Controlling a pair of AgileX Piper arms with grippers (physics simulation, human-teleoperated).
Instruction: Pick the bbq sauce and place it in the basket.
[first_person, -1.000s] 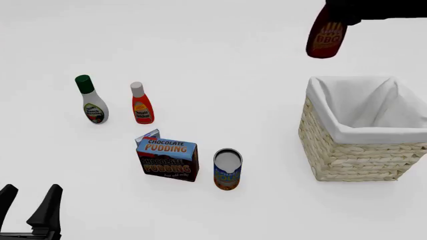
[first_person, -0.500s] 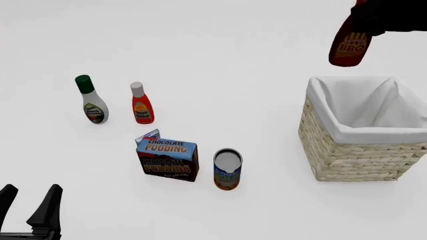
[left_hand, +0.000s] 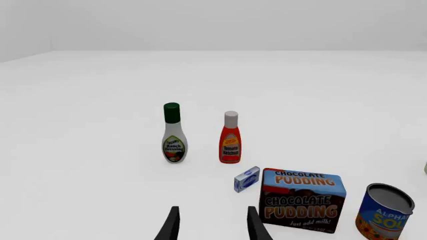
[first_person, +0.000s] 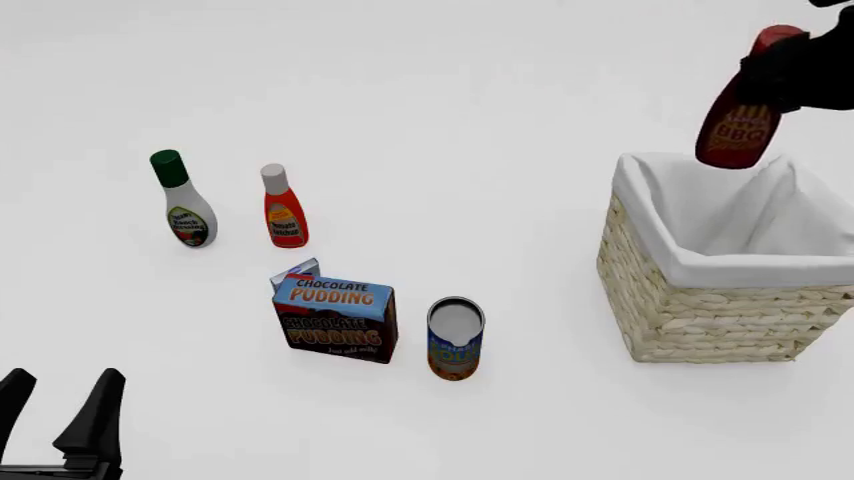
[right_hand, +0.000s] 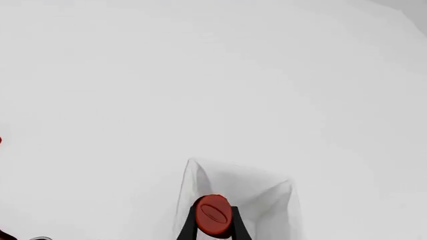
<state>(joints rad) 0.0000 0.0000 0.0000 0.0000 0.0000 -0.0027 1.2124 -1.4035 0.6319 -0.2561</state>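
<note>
The pick was done and the carry nearly so: what remained, by my reading, was to bring the bottle fully over the opening of the basket (first_person: 721, 262), lower it and let go. The basket stood near the table's right edge, its white lining showing nothing inside as far as the front view revealed. The right arm reached in from the upper right, held high above the table, and its right gripper (first_person: 790, 72) was closed on the upper part of the bbq sauce (first_person: 741, 112), with a dark finger on each side of the red cap in the right wrist view. The bottle hung tilted, cap uppermost, clear of the table, its base over the basket's far rim and not touching the cloth. The left gripper (first_person: 60, 405) rested low at the table's near left corner, fingers parted and holding nothing, well apart from the other groceries.
</note>
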